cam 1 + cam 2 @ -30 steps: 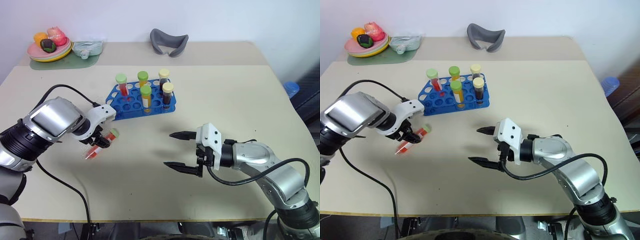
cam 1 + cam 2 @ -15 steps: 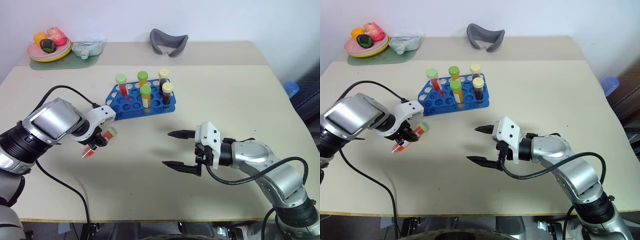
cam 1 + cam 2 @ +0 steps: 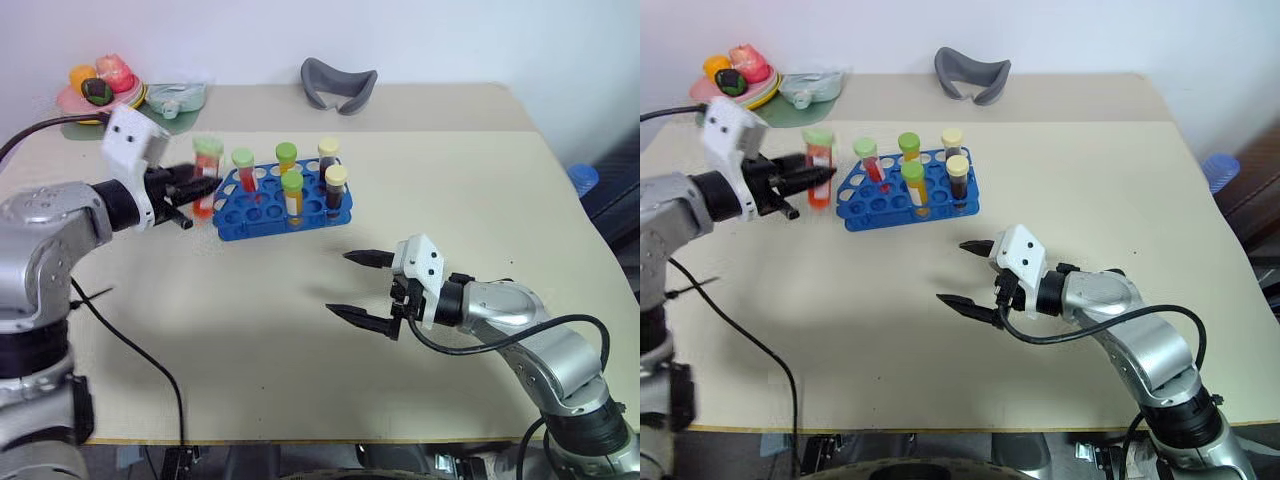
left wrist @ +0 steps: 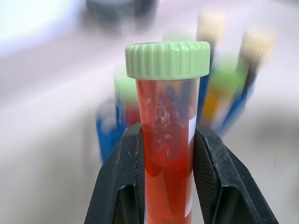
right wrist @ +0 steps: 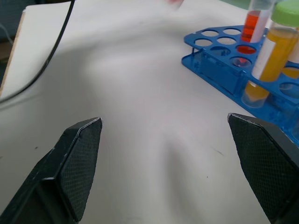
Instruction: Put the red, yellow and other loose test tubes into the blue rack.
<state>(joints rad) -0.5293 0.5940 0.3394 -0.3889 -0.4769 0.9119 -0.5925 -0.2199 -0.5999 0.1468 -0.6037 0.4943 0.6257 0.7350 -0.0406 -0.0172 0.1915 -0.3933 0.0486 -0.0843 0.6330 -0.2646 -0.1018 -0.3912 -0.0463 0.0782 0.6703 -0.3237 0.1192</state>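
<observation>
One ribbed green cap [image 4: 167, 59] | clear cylindrical red tube [image 4: 167, 154] | perforated blue rack [image 3: 275, 205]

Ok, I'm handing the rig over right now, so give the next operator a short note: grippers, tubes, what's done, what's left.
Left gripper: shut on the red test tube with the green cap, held upright in the air beside the near-left end of the blue rack.
Right gripper: jaws wide open, empty, hovering over bare table in front of the rack.
Done: five capped tubes stand in the rack.
Left: lower the held red tube into a free hole. I see no other loose tubes on the table.
</observation>
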